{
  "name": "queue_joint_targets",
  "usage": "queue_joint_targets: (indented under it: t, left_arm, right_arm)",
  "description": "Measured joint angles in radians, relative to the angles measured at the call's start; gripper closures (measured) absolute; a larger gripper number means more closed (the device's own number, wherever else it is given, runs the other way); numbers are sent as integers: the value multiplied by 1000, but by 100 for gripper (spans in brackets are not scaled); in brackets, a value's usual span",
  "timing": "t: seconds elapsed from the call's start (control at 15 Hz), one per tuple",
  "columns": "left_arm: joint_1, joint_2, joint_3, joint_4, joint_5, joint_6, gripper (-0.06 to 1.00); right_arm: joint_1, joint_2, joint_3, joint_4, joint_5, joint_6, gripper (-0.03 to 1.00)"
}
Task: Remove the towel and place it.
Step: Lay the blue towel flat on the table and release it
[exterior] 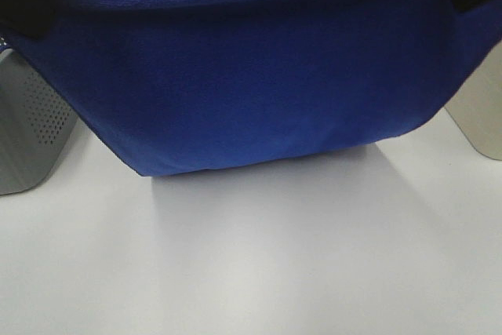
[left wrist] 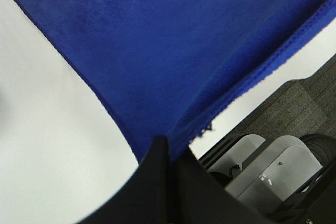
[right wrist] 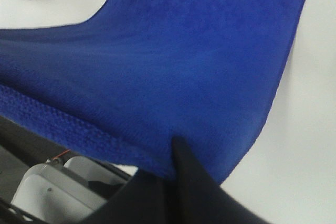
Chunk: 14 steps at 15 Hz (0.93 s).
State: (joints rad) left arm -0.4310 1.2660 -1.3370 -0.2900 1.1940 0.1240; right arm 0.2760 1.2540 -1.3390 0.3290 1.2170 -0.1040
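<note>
The large royal-blue plush microfibre towel (exterior: 259,84) hung stretched over the white desk (exterior: 274,256), its upper corners pinched by the clenched left hand (left wrist: 164,148) and right hand (right wrist: 176,149), where a shallow edge pinch could slip and drop one side.

Reads as a robotics lab or test bench. A bare, matte white tabletop (exterior: 314,256) carries a grey perforated plastic basket (exterior: 31,131) at its left edge and a plain pale-grey housing (exterior: 480,115) at its right edge. Beyond one edge of the tabletop the left wrist view shows grey, ribbed, office-type carpet floor (left wrist: 294,103). Below that edge sit white moulded machine covers (left wrist: 273,166) with dark frame parts beside them, and the right wrist view shows similar covers; the light is flat and even, and the surfaces are plain and technical throughout.
</note>
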Motion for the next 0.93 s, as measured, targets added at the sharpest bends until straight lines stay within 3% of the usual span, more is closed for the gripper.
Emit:
queue_joint_targets:
  t: [0.53,0.93]
  left_arm:
    - [-8,-159,288,-144,-4,-12,94]
    - [-160,-167,532,-155,-25,-87,94]
  right_arm:
    - [0,-162,335,69,-5,7,95]
    - [0,-200,560,133,-5,-6,95]
